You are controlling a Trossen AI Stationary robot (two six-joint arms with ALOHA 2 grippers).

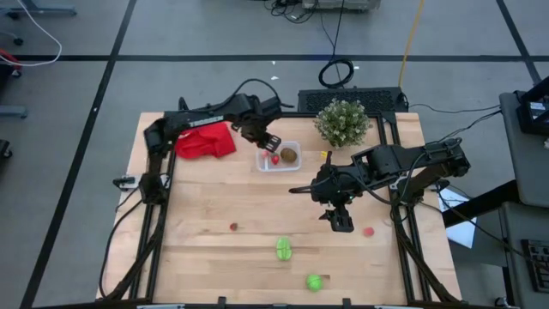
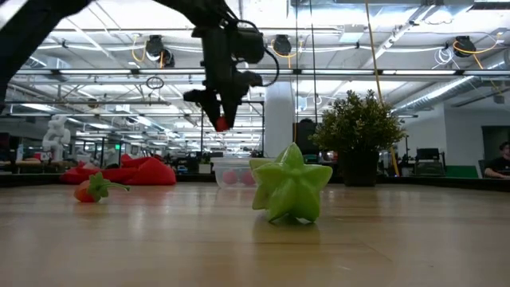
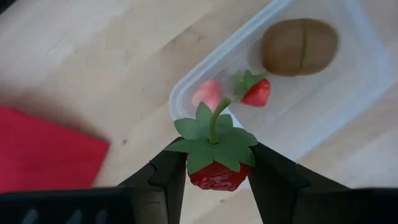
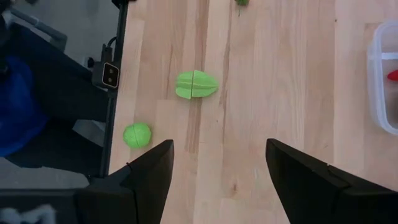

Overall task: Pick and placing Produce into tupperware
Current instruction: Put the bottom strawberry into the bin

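The clear tupperware (image 1: 279,156) sits on the table near its far edge. In it lie a brown oval (image 3: 298,46), a red strawberry (image 3: 255,90) and a pale pink piece (image 3: 208,93). My left gripper (image 1: 266,137) hangs above the tupperware's left end, shut on another strawberry (image 3: 214,158). My right gripper (image 1: 336,216) is open and hovers over bare table right of centre. A strawberry (image 1: 233,227), a red piece (image 1: 369,230), a green star-shaped piece (image 1: 284,249) and a round green piece (image 1: 315,281) lie on the table. My left gripper pinches the strawberry's red body (image 3: 214,177), just below its green leaf cap, between the two fingers (image 3: 171,180). The fingers come from above, pointing down. The strawberry is lifted clear over the tupperware's rim (image 3: 186,93), with its stem pointing away from the fingers.
A red cloth (image 1: 206,140) lies left of the tupperware. A bushy potted plant (image 1: 341,122) stands to its right at the far edge. The near half of the table holds only the scattered produce pieces (image 4: 196,84) (image 4: 137,135).
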